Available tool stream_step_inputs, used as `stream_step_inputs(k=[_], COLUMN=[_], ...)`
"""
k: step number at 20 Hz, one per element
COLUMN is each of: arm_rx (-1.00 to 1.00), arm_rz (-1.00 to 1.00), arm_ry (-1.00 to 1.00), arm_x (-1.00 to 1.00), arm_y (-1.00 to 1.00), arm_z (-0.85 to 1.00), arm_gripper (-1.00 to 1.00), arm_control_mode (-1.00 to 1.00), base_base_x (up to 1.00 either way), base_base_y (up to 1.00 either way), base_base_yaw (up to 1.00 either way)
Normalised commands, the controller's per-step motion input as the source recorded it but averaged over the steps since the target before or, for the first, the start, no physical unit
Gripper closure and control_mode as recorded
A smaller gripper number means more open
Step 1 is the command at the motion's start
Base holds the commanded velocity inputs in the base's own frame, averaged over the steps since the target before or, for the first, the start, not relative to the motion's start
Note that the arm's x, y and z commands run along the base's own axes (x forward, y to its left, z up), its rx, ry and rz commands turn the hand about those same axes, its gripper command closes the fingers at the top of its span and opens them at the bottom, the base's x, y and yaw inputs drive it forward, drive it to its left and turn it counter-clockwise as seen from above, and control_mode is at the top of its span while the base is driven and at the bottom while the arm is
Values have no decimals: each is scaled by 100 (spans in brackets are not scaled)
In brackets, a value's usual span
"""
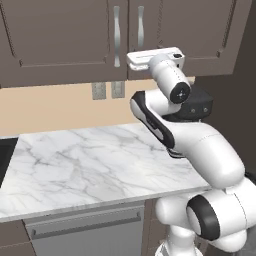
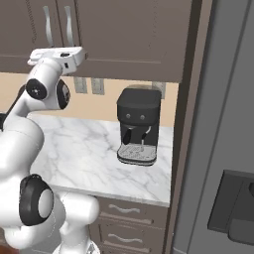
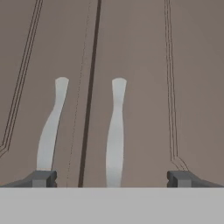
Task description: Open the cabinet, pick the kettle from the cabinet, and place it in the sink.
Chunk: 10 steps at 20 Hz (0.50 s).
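The dark brown cabinet (image 1: 60, 35) hangs over the counter with both doors shut. Its two curved silver handles (image 1: 116, 36) flank the centre seam. My gripper (image 1: 135, 60) is raised level with the doors' lower edge and faces them at close range. In the hand view the gripper (image 3: 113, 179) stands open with nothing between its fingertips (image 3: 43, 178). The right handle (image 3: 116, 131) lies between them and the left handle (image 3: 50, 127) is just above the left tip. The right base view shows the hand (image 2: 52, 53) under the handles (image 2: 68, 25). A black sliver of the sink (image 1: 4, 160) shows at far left. The kettle is hidden.
A white marble counter (image 1: 90, 165) runs under the cabinet, with two wall outlets (image 1: 98, 90) above it. A black coffee machine (image 2: 139, 126) stands at its right end by a tall grey unit (image 2: 223, 124). A grey front with a bar handle (image 1: 85, 225) sits below.
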Motion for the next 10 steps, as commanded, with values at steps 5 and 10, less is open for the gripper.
stream_step_inputs(k=[5,10], arm_rx=[0,0], arm_rz=[0,0], arm_ry=[0,0], arm_x=[31,32], arm_y=[0,1], arm_z=[0,0], arm_gripper=[-100,-100], arm_control_mode=[-100,-100], base_base_x=[0,0], base_base_y=[0,0], base_base_yaw=[0,0])
